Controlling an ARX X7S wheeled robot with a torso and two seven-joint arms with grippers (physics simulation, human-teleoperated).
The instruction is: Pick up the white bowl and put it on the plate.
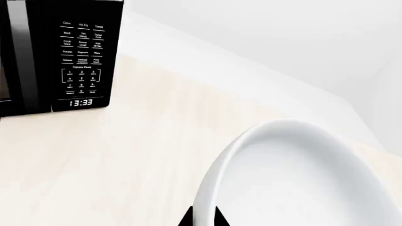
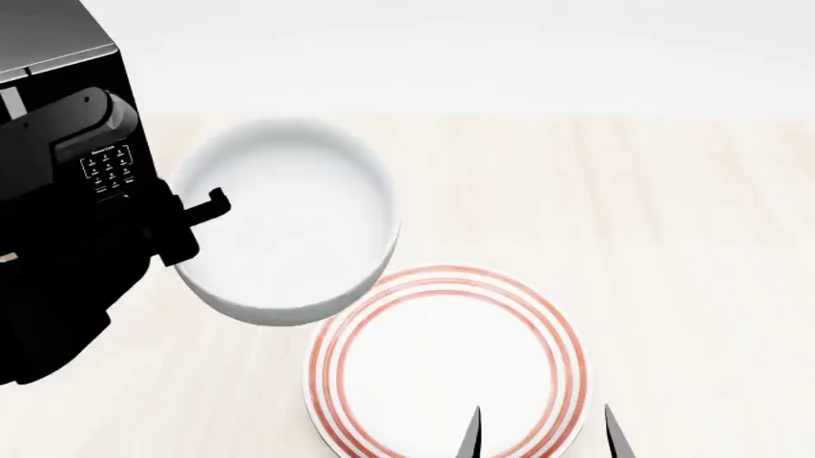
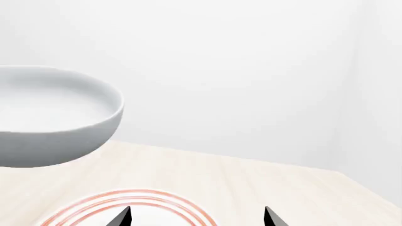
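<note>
The white bowl (image 2: 286,219) is held in the air, upright, left of and partly over the far-left edge of the plate (image 2: 446,363). My left gripper (image 2: 198,224) is shut on the bowl's left rim; in the left wrist view the fingertips (image 1: 204,217) pinch the bowl wall (image 1: 301,174). The plate with red rings lies flat on the counter. My right gripper (image 2: 544,434) is open and empty over the plate's near right part. In the right wrist view the gripper (image 3: 196,217) is open above the plate (image 3: 125,207), with the bowl (image 3: 50,117) lifted at the left.
A black microwave (image 2: 52,105) stands at the far left, behind my left arm; its keypad and clock show in the left wrist view (image 1: 82,61). The pale wooden counter (image 2: 675,239) meets a white wall (image 2: 510,57) at the back.
</note>
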